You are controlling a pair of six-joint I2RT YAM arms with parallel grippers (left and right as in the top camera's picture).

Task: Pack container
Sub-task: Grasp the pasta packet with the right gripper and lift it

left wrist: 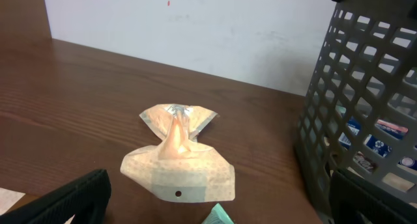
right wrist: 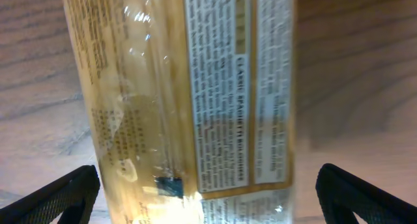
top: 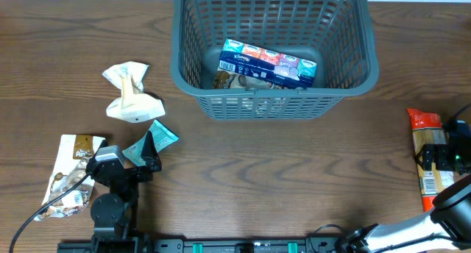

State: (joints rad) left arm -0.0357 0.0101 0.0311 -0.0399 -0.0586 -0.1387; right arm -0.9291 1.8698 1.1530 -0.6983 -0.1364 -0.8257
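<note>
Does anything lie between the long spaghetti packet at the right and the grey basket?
Nothing visible: only bare wooden table separates the long clear spaghetti packet from the dark grey slotted plastic basket.

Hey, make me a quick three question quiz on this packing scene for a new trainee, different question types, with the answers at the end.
1. True or false: the spaghetti pack already lies inside the basket.
2. Which lies nearest the left gripper? A) teal packet B) spaghetti pack C) basket
3. Fill in: the right gripper has its fingers ___ on either side of the spaghetti pack.

Key: 1 false, it lies on the table to the right of the basket; 2 A; 3 open.
</note>
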